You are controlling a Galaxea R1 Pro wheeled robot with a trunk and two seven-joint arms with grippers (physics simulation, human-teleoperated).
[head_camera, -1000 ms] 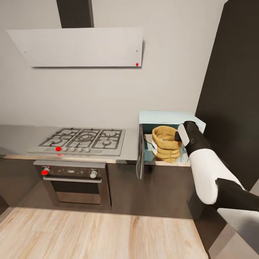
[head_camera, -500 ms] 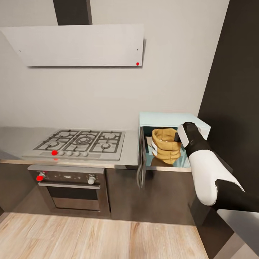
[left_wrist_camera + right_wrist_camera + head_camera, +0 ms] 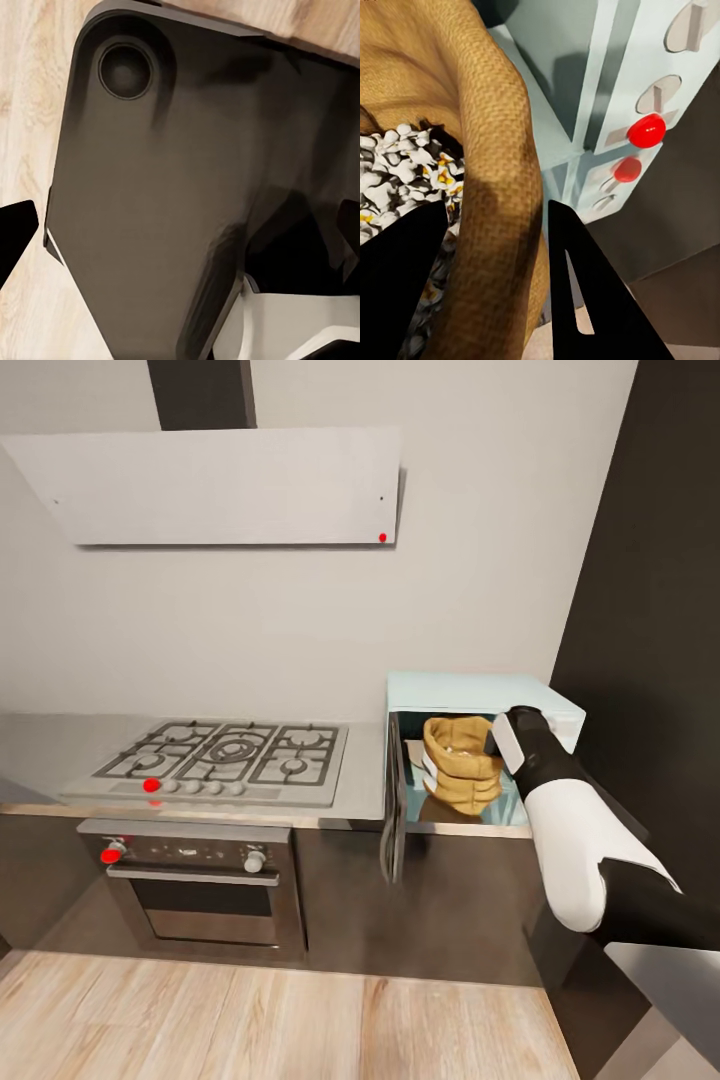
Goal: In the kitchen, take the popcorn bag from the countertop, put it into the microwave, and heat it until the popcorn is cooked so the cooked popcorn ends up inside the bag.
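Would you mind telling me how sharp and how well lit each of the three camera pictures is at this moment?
Head view: evenly lit and soft, the popcorn bag in the open microwave lacks fine detail. Right wrist view: sharp on the popcorn and bag weave, but the right gripper fingers are black silhouettes. Left wrist view: dim, a dark panel with soft shadows over wood floor.

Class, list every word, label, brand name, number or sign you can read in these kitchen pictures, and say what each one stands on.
None: no readable text shows in any view.
The microwave panel carries two red dots and knobs, with no lettering.
The popcorn bag is plain woven tan, unprinted.
The oven panel and hob show red dots and knobs only; any marks there are too small to read.
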